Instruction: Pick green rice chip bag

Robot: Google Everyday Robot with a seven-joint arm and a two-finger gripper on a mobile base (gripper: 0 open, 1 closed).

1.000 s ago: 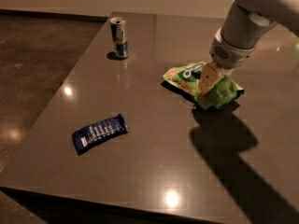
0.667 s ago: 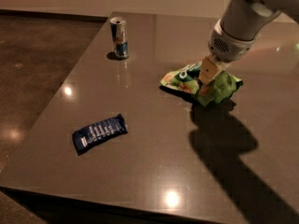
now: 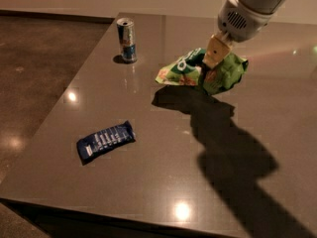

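The green rice chip bag is crinkled bright green foil with a white logo. It hangs in the air at the upper right, above the dark table, with its shadow lying apart from it below. My gripper comes down from the top right and is shut on the middle of the bag, holding it lifted. Its tan fingers pinch the foil.
A slim drink can stands upright at the table's back left. A small dark blue wrapper with white stripes lies flat at the front left. The table's left and front edges drop to a brown floor.
My gripper has risen with the green bag in it. The bag has come off the table and its shadow now lies separate beneath it.
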